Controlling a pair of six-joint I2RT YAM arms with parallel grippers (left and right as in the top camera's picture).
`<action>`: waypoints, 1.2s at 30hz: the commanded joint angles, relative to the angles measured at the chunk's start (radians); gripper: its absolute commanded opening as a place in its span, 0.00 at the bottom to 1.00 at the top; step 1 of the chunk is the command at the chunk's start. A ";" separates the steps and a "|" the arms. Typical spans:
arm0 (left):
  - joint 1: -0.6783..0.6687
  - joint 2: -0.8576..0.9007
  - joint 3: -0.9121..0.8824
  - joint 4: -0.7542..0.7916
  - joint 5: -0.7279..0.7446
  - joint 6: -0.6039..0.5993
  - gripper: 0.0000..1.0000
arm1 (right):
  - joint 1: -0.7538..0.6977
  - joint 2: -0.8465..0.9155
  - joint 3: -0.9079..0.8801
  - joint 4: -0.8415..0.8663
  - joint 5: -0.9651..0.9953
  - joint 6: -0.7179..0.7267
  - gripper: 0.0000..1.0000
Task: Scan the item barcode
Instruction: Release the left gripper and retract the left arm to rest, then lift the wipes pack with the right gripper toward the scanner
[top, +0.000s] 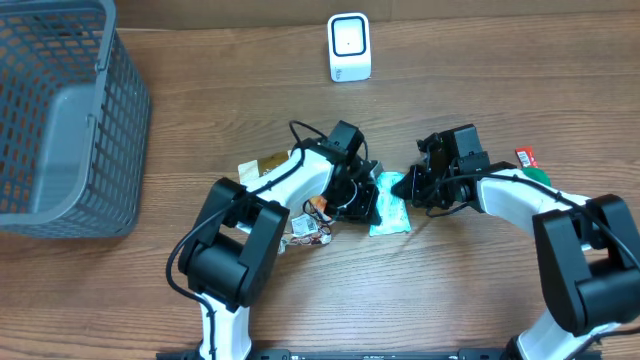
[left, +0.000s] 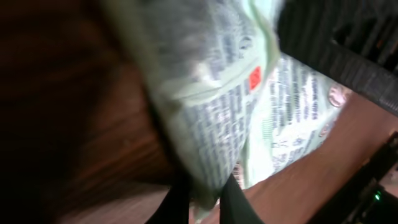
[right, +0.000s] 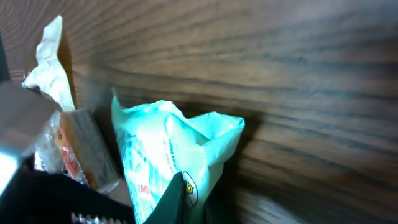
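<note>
In the middle of the overhead frame, the left gripper (top: 371, 196) and the right gripper (top: 408, 187) each pinch an edge of the green packet (top: 390, 217).

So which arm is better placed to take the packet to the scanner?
Probably right: the right gripper is shut on the packet and nearer the scanner; the left gripper, also pinching it, sits farther away.

The packet (top: 391, 214) was mint green with black print, the basket (top: 125, 120) grey mesh, the table (top: 480, 290) brown wood-grain.
</note>
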 joint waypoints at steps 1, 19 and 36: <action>0.045 -0.090 0.035 0.013 -0.168 -0.018 0.11 | -0.002 -0.134 -0.002 -0.004 0.046 -0.102 0.04; 0.174 -0.458 0.035 0.000 -0.557 -0.092 0.13 | -0.002 -0.417 -0.002 -0.090 -0.002 -0.142 0.04; 0.509 -0.508 0.035 -0.053 -0.697 -0.095 1.00 | 0.066 -0.419 0.091 -0.044 0.241 -0.283 0.04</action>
